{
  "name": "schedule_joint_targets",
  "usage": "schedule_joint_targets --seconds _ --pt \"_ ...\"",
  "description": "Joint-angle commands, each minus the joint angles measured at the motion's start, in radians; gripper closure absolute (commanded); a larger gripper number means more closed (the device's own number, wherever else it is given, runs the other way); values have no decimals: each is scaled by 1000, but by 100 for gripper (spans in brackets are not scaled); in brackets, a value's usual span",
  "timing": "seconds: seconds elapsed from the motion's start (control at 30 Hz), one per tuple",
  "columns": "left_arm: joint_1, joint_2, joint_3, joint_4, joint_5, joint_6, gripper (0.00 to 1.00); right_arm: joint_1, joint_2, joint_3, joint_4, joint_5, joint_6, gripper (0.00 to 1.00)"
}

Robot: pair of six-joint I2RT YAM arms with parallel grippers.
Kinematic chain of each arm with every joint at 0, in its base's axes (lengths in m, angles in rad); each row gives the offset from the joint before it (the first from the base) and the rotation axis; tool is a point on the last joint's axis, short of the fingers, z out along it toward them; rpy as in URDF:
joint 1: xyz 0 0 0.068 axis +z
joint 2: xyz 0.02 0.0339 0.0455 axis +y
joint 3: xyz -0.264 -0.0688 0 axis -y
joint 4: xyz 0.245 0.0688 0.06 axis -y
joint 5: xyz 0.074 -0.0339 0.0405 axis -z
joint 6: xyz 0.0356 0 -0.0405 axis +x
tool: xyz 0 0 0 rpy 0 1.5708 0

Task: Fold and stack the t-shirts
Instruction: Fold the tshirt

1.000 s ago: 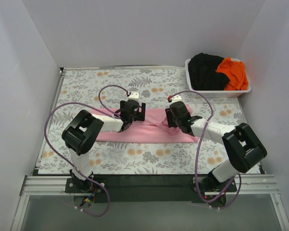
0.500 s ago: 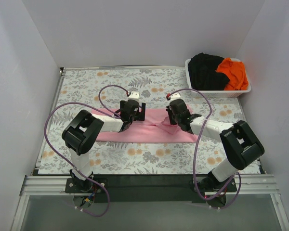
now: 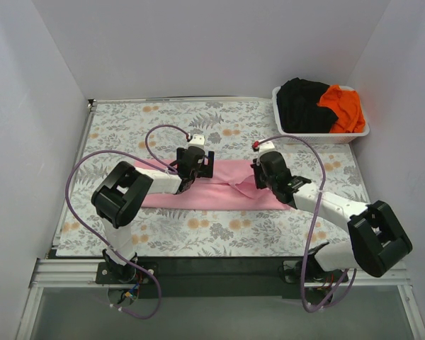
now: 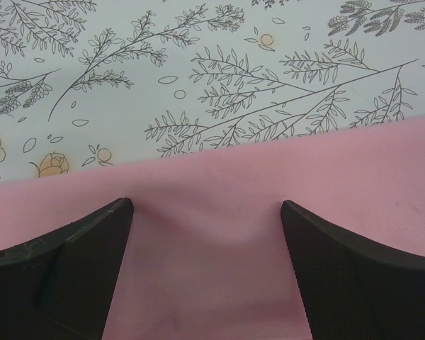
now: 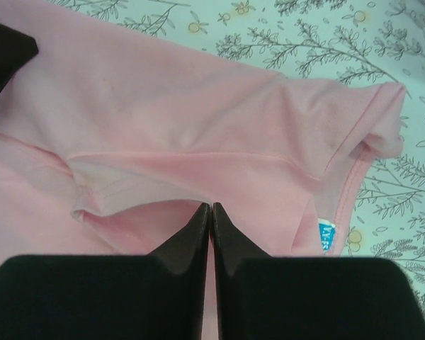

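Observation:
The light pink t-shirt [image 3: 219, 193] lies on the flowered table as a long, folded strip. My left gripper [image 3: 197, 167] is open, its two fingers resting on the shirt's far edge; the left wrist view shows pink cloth [image 4: 212, 248] between the spread fingertips [image 4: 106, 219]. My right gripper [image 3: 256, 181] is shut over the shirt's right half. In the right wrist view the gripper [image 5: 211, 205] has its tips together on a raised fold of the pink shirt [image 5: 198, 120], with a sleeve and a blue label to the right. The black t-shirt [image 3: 304, 106] and the orange t-shirt [image 3: 343, 106] lie in the basket.
The white lattice basket [image 3: 322, 136] stands at the back right corner. White walls close in the table on three sides. The flowered tablecloth [image 3: 127, 127] lies around the shirt. Purple cables loop over both arms.
My right arm has swung to the right and nearer, and its gripper has shifted slightly right and toward me over the shirt. The left arm has not moved.

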Motion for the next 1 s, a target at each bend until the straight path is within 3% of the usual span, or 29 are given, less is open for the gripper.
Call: schedule_joint_targets --seconds 0.0,0.13,0.43,0.53,0.67,0.97 --pt "0 35 5 -73 -7 1 20 15 -49 -33 -66 -32 21 99" --pt "0 32 7 -78 -9 2 20 47 -78 -55 -145 -50 34 96" --pt "0 22 7 -89 -18 5 20 111 -244 -55 -323 -67 44 50" --pt "0 16 8 -87 -32 5 20 113 -353 -53 -333 -44 52 43" --pt "0 12 14 -90 -33 8 20 111 -364 -10 -308 18 64 45" --pt "0 1 -1 -98 -39 1 20 96 -65 108 -91 26 23 55"
